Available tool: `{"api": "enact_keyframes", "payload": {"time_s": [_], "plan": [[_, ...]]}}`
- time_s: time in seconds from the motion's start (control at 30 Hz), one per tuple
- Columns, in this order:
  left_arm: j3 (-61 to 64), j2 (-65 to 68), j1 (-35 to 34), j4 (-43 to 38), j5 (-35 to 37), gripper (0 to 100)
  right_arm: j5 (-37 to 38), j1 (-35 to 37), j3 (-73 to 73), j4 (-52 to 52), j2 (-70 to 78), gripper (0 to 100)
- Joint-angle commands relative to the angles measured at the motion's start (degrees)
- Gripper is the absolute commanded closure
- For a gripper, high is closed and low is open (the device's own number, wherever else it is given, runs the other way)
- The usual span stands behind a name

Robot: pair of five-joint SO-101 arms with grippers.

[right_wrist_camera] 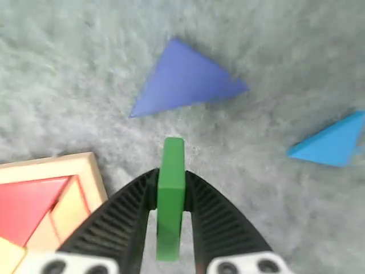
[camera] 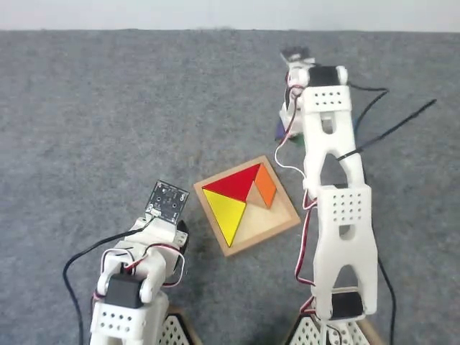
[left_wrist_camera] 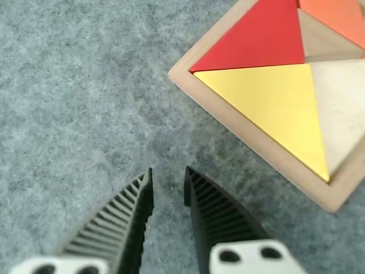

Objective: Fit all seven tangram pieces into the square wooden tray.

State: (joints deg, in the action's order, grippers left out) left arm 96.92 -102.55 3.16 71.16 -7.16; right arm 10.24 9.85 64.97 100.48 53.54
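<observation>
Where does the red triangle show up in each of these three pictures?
High view: red triangle in the wooden tray, between yellow triangle and orange piece.
Left wrist view: red triangle against the yellow triangle, inside the tray.
Right wrist view: red triangle in the tray corner near the held green piece.
Shared landmark: the wooden tray.
</observation>
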Motion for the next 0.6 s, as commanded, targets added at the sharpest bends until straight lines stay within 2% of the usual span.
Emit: {"api": "enact_keyframes", "payload": {"time_s": [0.0, 0.2, 0.3, 0.47, 0.57], "plan": [[-0.4, -0.1, 0.1, 0.3, 0.4, 91, 3.8, 2.9, -6.8, 2.7, -10.9, 99.2], [-0.4, -0.1, 0.1, 0.3, 0.4, 91, 9.1, 9.9, -33.1, -0.7, -27.0, 99.1], [-0.4, -0.1, 0.1, 0.3, 0.4, 91, 10.0, 11.5, -48.6, -8.0, -38.1, 99.1], [-0.4, -0.1, 0.1, 0.3, 0.4, 91, 16.0, 17.5, -78.2, -22.4, -52.2, 99.1], [-0.4, -0.1, 0.1, 0.3, 0.4, 91, 18.0, 22.1, -88.4, -27.0, -56.0, 99.1]]}}
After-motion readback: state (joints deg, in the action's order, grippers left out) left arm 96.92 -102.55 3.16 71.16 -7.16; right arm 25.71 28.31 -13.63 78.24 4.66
